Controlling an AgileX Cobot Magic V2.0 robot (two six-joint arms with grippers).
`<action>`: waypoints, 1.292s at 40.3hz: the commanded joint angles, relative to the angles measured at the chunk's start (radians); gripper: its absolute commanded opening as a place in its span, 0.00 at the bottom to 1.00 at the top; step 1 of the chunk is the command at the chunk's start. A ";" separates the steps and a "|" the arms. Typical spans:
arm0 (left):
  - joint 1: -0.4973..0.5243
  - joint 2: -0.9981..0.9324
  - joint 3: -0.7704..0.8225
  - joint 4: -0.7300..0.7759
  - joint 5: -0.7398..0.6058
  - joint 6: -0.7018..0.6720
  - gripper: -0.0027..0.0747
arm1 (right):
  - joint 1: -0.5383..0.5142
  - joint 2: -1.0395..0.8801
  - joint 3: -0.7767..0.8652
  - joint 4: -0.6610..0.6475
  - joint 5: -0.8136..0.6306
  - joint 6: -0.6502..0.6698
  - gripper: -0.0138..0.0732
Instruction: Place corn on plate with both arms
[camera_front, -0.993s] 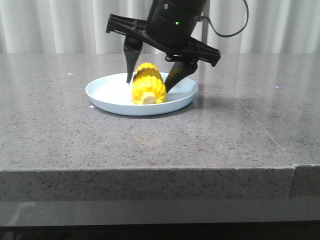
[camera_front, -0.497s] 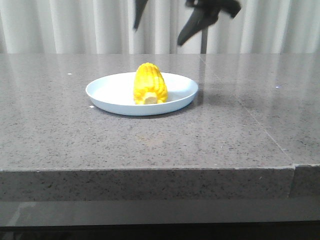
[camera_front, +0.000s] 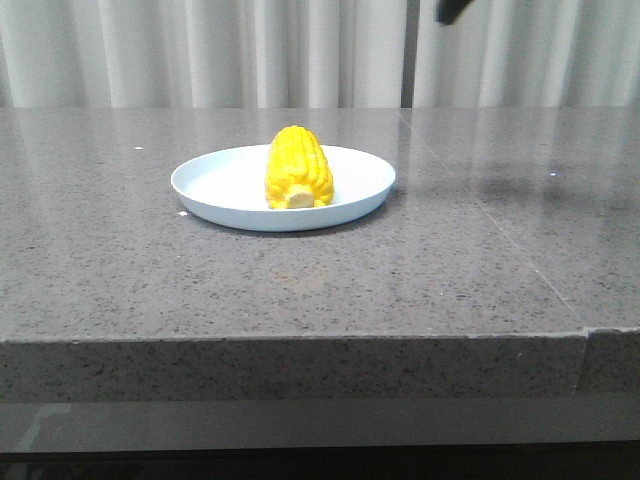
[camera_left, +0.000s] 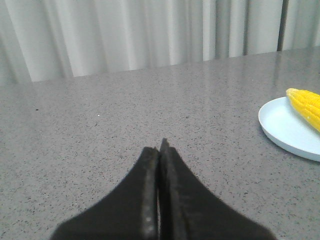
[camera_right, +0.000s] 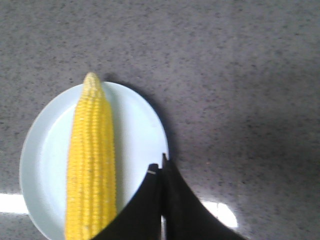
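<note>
The yellow corn (camera_front: 298, 170) lies on the pale blue plate (camera_front: 215, 185) in the middle of the table, its cream stub toward me. In the right wrist view the corn (camera_right: 92, 165) stretches along the plate (camera_right: 140, 130), and my right gripper (camera_right: 160, 167) hangs high above the plate's rim, shut and empty. Only a dark tip of that gripper (camera_front: 452, 10) shows at the top edge of the front view. My left gripper (camera_left: 160, 147) is shut and empty, high over bare table well to the left of the plate (camera_left: 285, 127) and corn (camera_left: 306, 102).
The grey speckled stone table (camera_front: 450, 270) runs to a front edge near me. White curtains (camera_front: 200, 50) hang behind the table's far edge.
My right gripper let go of the corn, rose off the plate and moved up and to the right, almost out of the front view, its fingers now closed. The corn stayed on the plate.
</note>
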 joint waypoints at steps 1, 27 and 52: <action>-0.007 0.012 -0.025 -0.004 -0.073 -0.004 0.01 | -0.055 -0.064 -0.029 -0.022 0.021 -0.067 0.09; -0.007 0.012 -0.025 -0.004 -0.073 -0.004 0.01 | -0.283 -0.508 0.583 -0.015 -0.146 -0.294 0.09; -0.007 0.012 -0.025 -0.004 -0.073 -0.004 0.01 | -0.283 -1.302 1.212 -0.165 -0.656 -0.300 0.08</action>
